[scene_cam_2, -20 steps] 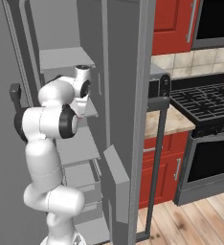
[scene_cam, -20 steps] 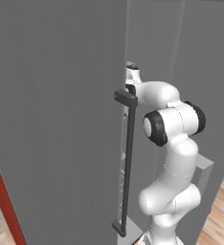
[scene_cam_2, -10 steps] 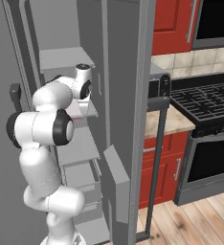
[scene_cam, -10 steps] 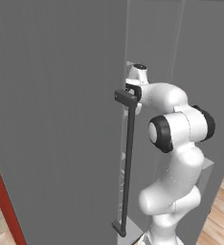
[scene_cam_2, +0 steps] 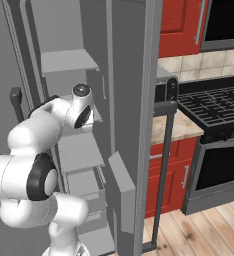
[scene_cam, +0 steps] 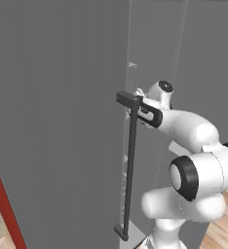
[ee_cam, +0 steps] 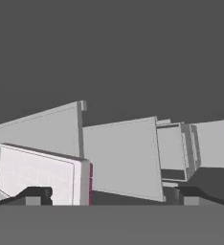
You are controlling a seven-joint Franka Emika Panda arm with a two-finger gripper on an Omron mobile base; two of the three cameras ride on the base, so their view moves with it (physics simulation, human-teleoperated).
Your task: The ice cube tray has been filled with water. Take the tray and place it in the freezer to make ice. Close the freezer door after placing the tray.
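grey freezer shelves carry the ice cube tray; gripper jaws wide apart, empty.

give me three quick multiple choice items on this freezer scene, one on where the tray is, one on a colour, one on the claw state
1. Where is the ice cube tray?
A. on a grey shelf inside the freezer
B. on the stove
C. on the floor

2. What colour are the cupboards beside the freezer?
A. blue
B. red
C. green

3. The claw is:
A. shut on the tray
B. open, holding nothing
C. shut on the door handle

Answers: 1 A, the hand view shows the tray lying on a shelf; 2 B, red fronts surround the stove; 3 B, the fingertips stand wide apart with nothing between them.
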